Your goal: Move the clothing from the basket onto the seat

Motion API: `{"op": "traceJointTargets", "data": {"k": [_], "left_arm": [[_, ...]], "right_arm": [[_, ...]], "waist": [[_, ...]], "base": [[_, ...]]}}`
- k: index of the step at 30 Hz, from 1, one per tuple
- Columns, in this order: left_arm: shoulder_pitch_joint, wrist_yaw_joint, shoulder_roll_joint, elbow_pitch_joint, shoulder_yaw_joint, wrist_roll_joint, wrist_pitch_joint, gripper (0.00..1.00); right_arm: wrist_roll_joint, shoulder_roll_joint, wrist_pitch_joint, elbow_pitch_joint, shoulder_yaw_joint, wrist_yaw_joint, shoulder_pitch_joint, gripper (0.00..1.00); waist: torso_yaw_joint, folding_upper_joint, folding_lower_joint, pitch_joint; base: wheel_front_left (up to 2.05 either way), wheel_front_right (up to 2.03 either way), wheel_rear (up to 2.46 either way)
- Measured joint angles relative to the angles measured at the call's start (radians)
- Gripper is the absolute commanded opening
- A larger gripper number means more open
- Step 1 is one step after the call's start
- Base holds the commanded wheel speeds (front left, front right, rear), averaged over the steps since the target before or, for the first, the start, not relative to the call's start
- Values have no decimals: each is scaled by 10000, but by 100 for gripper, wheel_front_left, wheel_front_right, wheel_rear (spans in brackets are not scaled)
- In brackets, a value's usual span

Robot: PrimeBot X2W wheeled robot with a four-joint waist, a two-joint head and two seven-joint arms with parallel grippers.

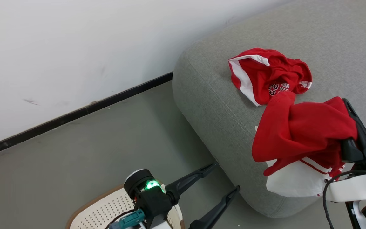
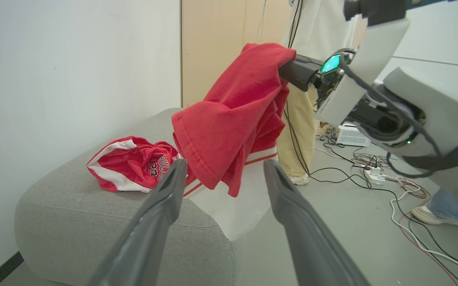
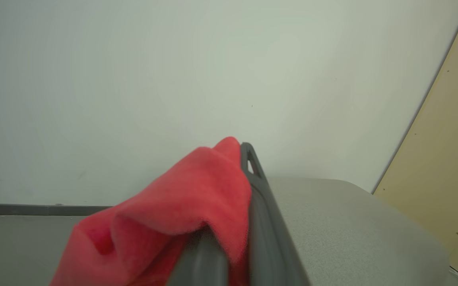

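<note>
I find my right gripper (image 3: 241,149) pinched shut on a red garment (image 1: 300,130) hanging limp over the edge of the seat (image 1: 208,86); I judge it light and soft, best held by a bunched fold; left gripper (image 1: 226,176) spread, empty.

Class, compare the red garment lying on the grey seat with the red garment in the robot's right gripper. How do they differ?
The lying garment rests crumpled on the seat; the held garment hangs from the shut right gripper. The lying garment shows white lettering; the held garment shows a white panel instead. Both are red with white trim.
</note>
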Motion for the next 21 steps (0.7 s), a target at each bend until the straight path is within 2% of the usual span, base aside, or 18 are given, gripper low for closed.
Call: {"op": "traceJointTargets", "data": {"k": [12,21], "left_arm": [[-2,-2,15,109,130,174,-4,100],[-13,-2,-8,121,128,261,-4,100]], "right_arm": [[75,12,0,2,184,0,-46,0],[157,25,10,33,-98,0,-48,0]], "waist": [[-467,0,0,140],[-508,0,0,310]], "base": [[0,0,0],[0,0,0]]}}
